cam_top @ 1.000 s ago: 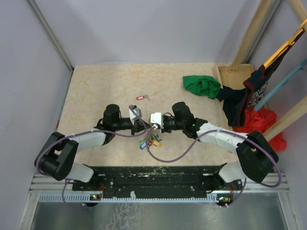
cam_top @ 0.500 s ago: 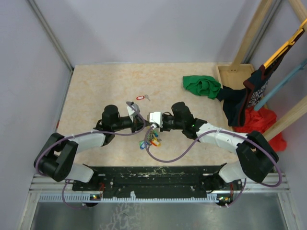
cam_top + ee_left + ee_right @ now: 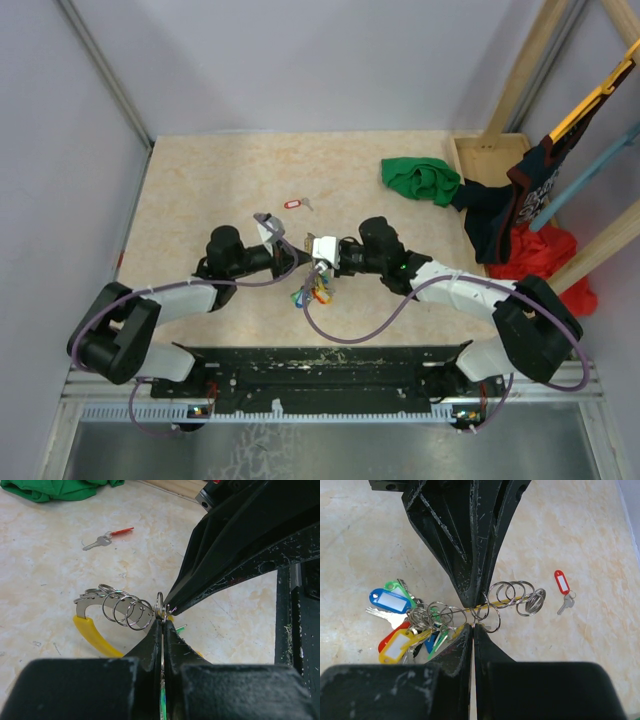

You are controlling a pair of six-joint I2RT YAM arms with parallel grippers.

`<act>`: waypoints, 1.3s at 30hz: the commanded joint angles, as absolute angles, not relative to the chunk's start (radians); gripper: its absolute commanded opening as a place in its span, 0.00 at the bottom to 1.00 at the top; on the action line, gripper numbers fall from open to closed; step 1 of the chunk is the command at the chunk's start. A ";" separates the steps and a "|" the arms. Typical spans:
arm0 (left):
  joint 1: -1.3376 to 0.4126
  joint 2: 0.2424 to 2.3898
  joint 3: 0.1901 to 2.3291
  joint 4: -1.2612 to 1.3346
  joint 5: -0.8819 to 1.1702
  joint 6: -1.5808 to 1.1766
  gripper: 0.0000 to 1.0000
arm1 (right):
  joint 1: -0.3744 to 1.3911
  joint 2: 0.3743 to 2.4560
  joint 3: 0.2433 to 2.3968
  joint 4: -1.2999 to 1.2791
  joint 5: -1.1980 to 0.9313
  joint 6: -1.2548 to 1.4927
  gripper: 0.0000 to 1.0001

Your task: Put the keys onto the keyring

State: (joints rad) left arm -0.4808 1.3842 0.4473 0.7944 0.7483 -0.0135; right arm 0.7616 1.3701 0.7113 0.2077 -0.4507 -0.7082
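My left gripper (image 3: 301, 260) and right gripper (image 3: 319, 265) meet tip to tip over the table's front middle. The keyring (image 3: 445, 611), a flat metal band with a yellow handle, carries several small split rings (image 3: 515, 596) and a bunch of keys (image 3: 376, 613) with blue (image 3: 390, 600), yellow (image 3: 395, 647), green and red tags. In the left wrist view my left gripper (image 3: 161, 622) is shut on the keyring. In the right wrist view my right gripper (image 3: 472, 628) is shut on a small split ring. The bunch (image 3: 312, 293) hangs just below both tips.
A key with a red oblong tag (image 3: 295, 204) lies on the table behind the grippers. A green cloth (image 3: 420, 178) lies at the back right, beside a wooden tray (image 3: 490, 152) and dark and red clothes (image 3: 520, 215). Purple cables loop near the arms' bases.
My left arm has risen slightly and its wrist has turned. The right gripper has barely moved. The bunch has barely shifted, and both grippers stay shut.
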 commanded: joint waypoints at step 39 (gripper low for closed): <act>-0.455 1.384 0.425 0.925 0.992 0.146 0.34 | 0.769 1.332 0.943 -0.129 -0.511 -0.833 0.00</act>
